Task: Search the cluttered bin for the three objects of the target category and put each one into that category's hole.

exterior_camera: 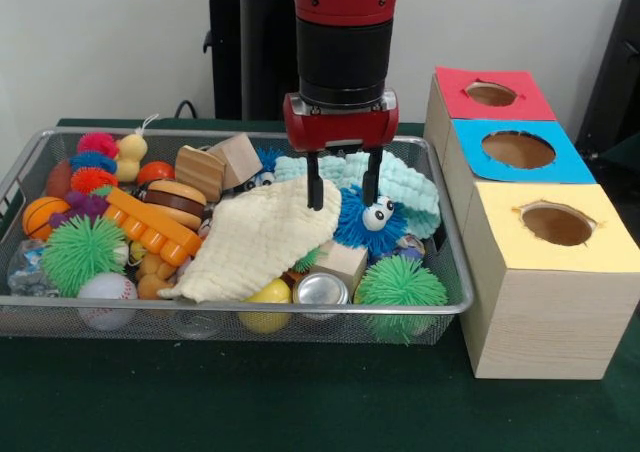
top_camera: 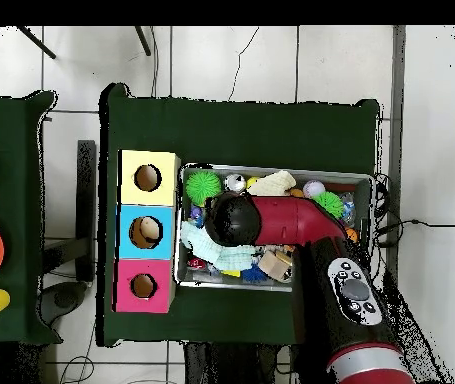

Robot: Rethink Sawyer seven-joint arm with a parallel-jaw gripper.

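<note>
The cluttered bin (exterior_camera: 200, 305) is a silver wire-mesh basket on the green table, heaped with toys; it also shows in the overhead view (top_camera: 366, 181). My gripper (exterior_camera: 342, 196) hangs open and empty over the middle of the bin. In the front view the left fingertip is just above a cream cloth (exterior_camera: 255, 242) and the right one is above a blue fuzzy toy with eyes (exterior_camera: 365, 220). To the right of the bin in the front view stand three wooden boxes with round holes: red (exterior_camera: 492, 94), blue (exterior_camera: 518, 149) and yellow (exterior_camera: 556, 224). In the overhead view the arm (top_camera: 271, 222) hides the gripper.
The bin holds green spiky balls (exterior_camera: 80, 252) (exterior_camera: 400, 284), a baseball (exterior_camera: 107, 294), a small basketball (exterior_camera: 42, 215), a toy hamburger (exterior_camera: 175, 202), wooden blocks (exterior_camera: 215, 164), a silver can (exterior_camera: 321, 290), a yellow ball (exterior_camera: 268, 297) and a mint cloth (exterior_camera: 410, 187).
</note>
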